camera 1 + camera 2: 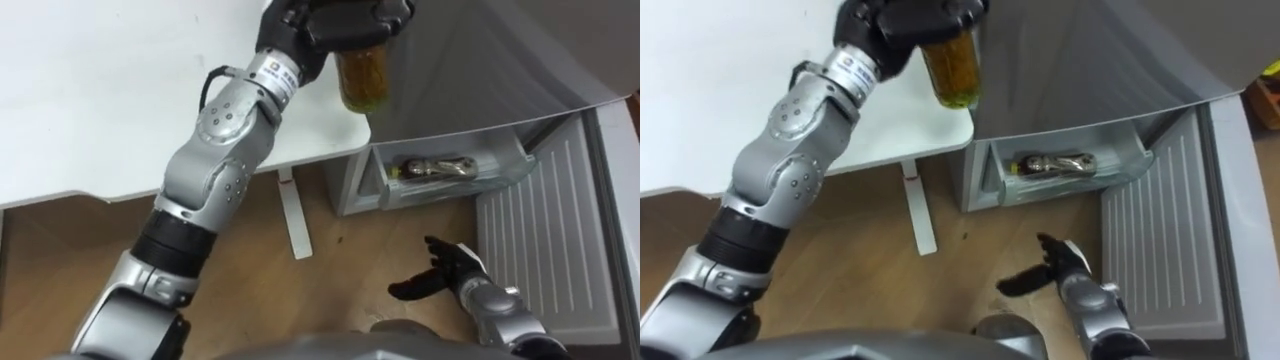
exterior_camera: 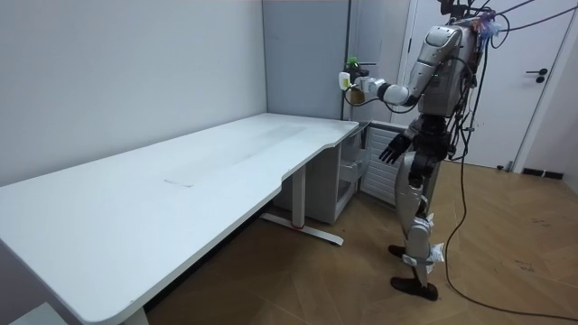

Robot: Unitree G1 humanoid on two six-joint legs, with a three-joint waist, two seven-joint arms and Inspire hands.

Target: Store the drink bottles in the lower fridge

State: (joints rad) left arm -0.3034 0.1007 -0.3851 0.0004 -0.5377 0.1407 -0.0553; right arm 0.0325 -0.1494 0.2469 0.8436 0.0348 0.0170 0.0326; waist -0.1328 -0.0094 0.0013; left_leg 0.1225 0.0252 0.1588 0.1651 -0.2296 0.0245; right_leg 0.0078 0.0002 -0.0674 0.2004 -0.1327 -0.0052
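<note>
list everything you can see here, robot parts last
drink bottle: one, yellow-green contents, held up over the table's corner
dark bottle: one, dark, lying on its side in the fridge drawer
fridge drawer: one, pale, pulled out at the bottom of the fridge
fridge: one, grey, beside the table's end
lower fridge door: one, white ribbed inside, swung open
table: one, white, on the robot's left
floor: brown wood, under the table and fridge
room door: one, white, behind the robot in the room view
left hand: dark, raised, fingers curled round the drink bottle
right hand: dark, low over the floor, fingers relaxed, empty
</note>
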